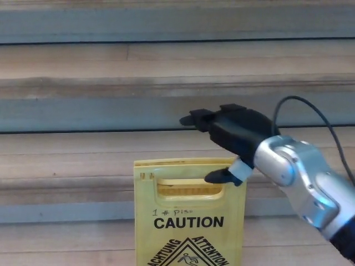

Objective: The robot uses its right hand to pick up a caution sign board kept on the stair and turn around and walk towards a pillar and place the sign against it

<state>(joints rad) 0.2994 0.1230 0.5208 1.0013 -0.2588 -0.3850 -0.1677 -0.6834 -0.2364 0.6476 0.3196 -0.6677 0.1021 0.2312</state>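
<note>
- One yellow caution sign board stands upright on a stair step, low in the middle of the head view; its long axis runs up and down, its printed face turned toward the camera, its lower part cut off by the bottom edge
- Its handle slot lies just under the top edge; below that come a small handwritten mark, the word CAUTION and the top of a warning triangle
- Several grey, weathered stair steps rise behind it as level bands across the whole view; nothing stands between them and the board
- Right robot hand comes in from the right on a silver forearm, fingers spread apart and holding nothing; they reach leftward above the board's top edge, while the thumb lies over the upper right corner by the slot; whether it touches I cannot tell
- A black cable arcs above the forearm
</note>
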